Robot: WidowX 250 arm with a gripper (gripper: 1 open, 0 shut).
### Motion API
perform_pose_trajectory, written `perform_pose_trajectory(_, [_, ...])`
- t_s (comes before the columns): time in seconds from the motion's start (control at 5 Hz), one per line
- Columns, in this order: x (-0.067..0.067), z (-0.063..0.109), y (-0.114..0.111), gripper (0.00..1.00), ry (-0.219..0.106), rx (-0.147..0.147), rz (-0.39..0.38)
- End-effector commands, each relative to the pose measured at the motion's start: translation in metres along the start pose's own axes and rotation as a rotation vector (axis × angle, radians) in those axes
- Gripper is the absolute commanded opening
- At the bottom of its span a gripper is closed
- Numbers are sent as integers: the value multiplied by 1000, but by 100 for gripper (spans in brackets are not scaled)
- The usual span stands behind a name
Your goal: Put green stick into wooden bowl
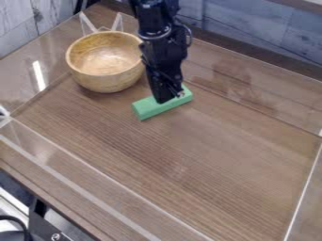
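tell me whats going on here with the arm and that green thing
A single robot arm has its tool over the green stick, not gripping it. The stick's lower left end looks to be on the wooden tabletop. The wooden bowl sits empty up and to the left of it, so the stick is not yet in it.
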State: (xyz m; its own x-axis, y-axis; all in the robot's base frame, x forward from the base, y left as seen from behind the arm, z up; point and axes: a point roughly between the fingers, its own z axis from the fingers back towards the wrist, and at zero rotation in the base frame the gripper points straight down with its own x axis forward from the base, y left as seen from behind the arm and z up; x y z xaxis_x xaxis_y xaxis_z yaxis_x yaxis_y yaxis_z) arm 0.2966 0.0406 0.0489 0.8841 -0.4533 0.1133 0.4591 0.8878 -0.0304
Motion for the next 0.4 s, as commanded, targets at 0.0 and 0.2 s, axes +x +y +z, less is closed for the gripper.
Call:
perform_pose_trajectory(0.0, [5, 0, -4, 0, -19, 18, -19])
perform_pose_trajectory(0.2, [7, -6, -5, 0, -12, 16, -7])
